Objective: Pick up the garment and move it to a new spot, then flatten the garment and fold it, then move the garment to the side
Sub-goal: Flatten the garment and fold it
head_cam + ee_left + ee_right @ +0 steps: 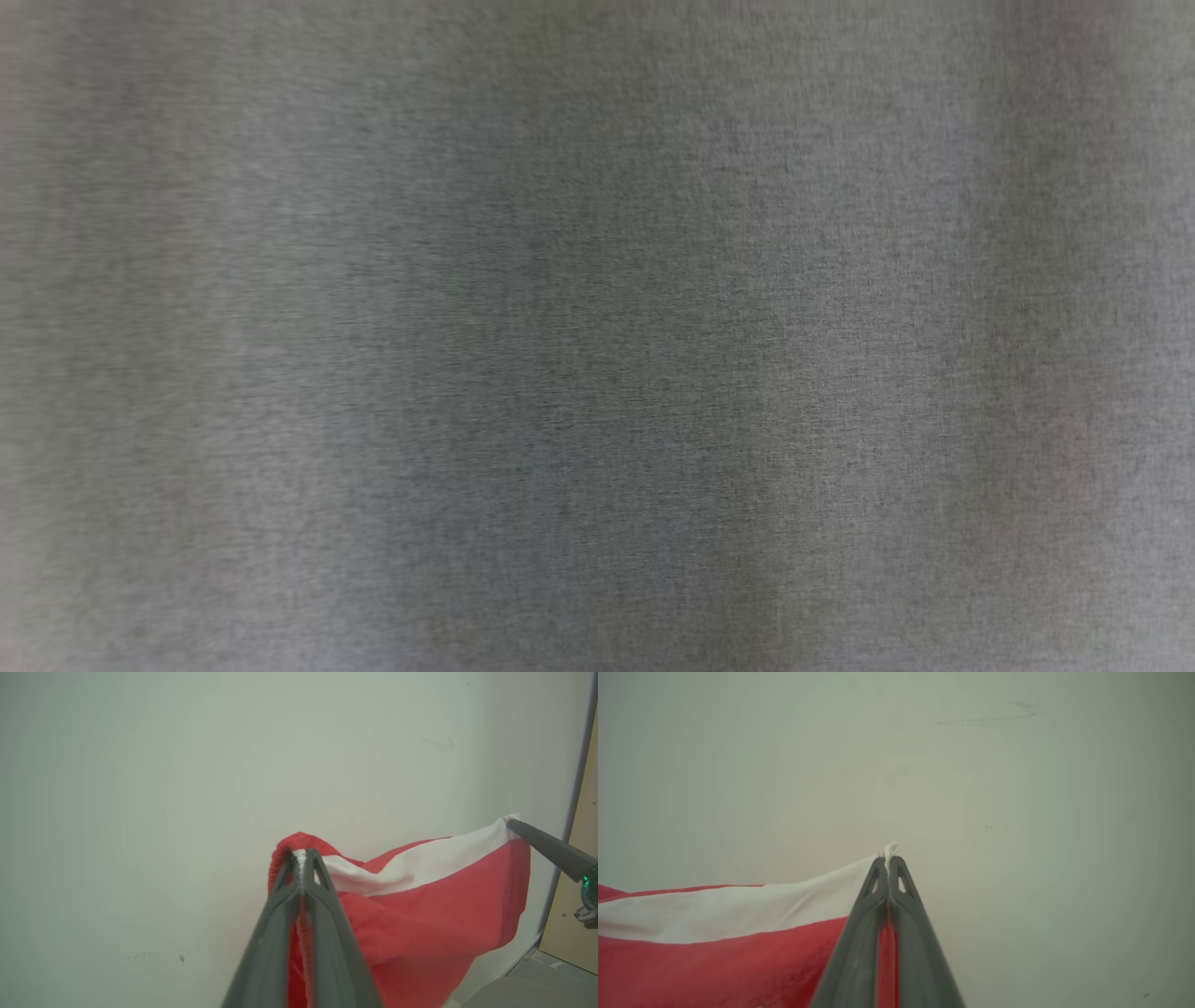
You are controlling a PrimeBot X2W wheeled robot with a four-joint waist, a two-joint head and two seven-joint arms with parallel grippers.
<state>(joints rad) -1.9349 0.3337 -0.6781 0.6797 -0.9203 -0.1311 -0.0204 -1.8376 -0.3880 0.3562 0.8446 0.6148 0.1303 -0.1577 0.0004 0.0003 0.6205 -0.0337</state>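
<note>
Garment (pixel 420 914) shows in the left wrist view as red cloth with a broad white band (pixel 420 865) along its upper edge, raised and stretched sideways in front of a pale surface (pixel 187 788). The left hand (pixel 303 854) is closed on one bunched, gathered corner of it. Red cloth wraps over the fingertips, and a thin strip of white and red shows in the slit between the two dark fingers. From there the cloth runs toward this view's right, sagging in loose folds below the band, to the far upper corner. That corner is pinched by the tip of the right hand (pixel 514 823), which reaches in from the right edge. A tan panel (pixel 584 882) stands at that edge. In the right wrist view, the right hand (pixel 888 859) is pressed shut on the garment (pixel 714 961). A small white tuft of the band (pixel 738 910) pokes out just past the fingertips, and red cloth shows between the fingers lower down. The fabric spreads away to this view's left, white above and red beneath, against the same pale surface (pixel 1017 812), which carries a few faint scuffs. The head view gives a blurred grey weave (pixel 597 336) with soft upright shading, seen very close. I cannot tell what it belongs to.
</note>
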